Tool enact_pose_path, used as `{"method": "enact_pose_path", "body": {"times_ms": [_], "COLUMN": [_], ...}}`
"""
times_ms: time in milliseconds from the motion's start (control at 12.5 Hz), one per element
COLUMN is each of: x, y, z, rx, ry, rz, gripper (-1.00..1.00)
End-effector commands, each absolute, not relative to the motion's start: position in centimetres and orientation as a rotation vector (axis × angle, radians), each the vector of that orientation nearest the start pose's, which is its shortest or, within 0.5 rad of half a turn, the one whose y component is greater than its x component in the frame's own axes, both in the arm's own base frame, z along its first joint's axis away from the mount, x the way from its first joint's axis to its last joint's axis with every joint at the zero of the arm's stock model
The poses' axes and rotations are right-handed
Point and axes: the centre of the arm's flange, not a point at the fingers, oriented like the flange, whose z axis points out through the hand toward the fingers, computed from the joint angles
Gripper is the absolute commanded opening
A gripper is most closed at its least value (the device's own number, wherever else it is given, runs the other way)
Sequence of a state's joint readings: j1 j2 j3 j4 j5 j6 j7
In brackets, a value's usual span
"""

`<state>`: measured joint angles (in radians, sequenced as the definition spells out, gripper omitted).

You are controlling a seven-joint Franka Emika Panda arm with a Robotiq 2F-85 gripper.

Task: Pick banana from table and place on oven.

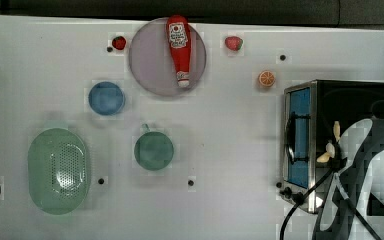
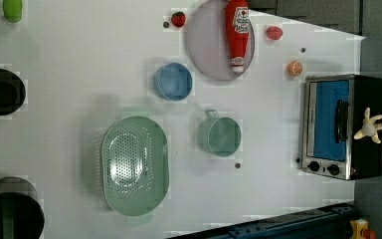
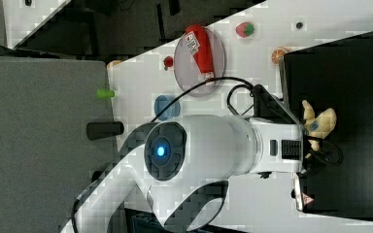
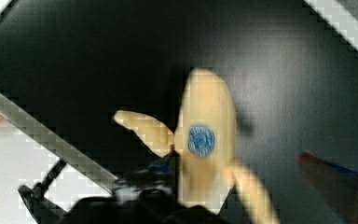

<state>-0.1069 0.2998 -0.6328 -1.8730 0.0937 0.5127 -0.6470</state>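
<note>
The white desk (image 1: 230, 125) carries everything, and the robot arm (image 3: 199, 150) reaches over the toaster oven (image 1: 350, 100), which stands at the top view's right with its bluish glass door toward the middle of the desk. On the black top of the oven lies the banana (image 4: 205, 140), a pale yellow toy with peel strips spread out and a round blue sticker on its body. In the right view, the banana (image 3: 320, 121) lies beside the end of the arm. Its long axis runs roughly across the oven top; in the left view the peel strips fan away from the body. The tool (image 1: 336, 145) is above the banana in the top view; in the wrist view one dark finger (image 4: 335, 184) stands well to the side, apart from the fruit, so the jaws are wide apart and hold nothing. Elsewhere on the desk are a green colander (image 1: 59, 170), a grey plate (image 1: 150, 70) with a red ketchup bottle (image 1: 179, 47) lying on it, a green cup (image 1: 153, 149), a blue bowl (image 1: 106, 98), two strawberries (image 1: 234, 43) and an orange slice (image 1: 266, 78) near the oven.
</note>
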Motion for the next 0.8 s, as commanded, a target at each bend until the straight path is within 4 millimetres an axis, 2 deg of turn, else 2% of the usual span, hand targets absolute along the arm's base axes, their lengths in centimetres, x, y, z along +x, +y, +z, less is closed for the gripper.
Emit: {"method": "enact_pose_path", "body": {"times_ms": [80, 240, 320, 480, 560, 800], "x": [48.1, 48.8, 49.0, 49.7, 50.0, 50.4], "y": [-38.9, -36.8, -34.8, -28.8, -25.6, -16.9], "z": [44.2, 48.7, 50.5, 52.9, 53.9, 55.9], "rx": [-2.953, -2.971, -2.966, -2.930, -2.899, -2.772], "ry": [1.279, 1.199, 1.137, 1.033, 1.054, 1.294], "rz": [-0.090, -0.150, -0.125, -0.012, 0.033, 0.073], "gripper": [1.00, 1.00, 1.00, 1.00, 1.00, 1.00]}}
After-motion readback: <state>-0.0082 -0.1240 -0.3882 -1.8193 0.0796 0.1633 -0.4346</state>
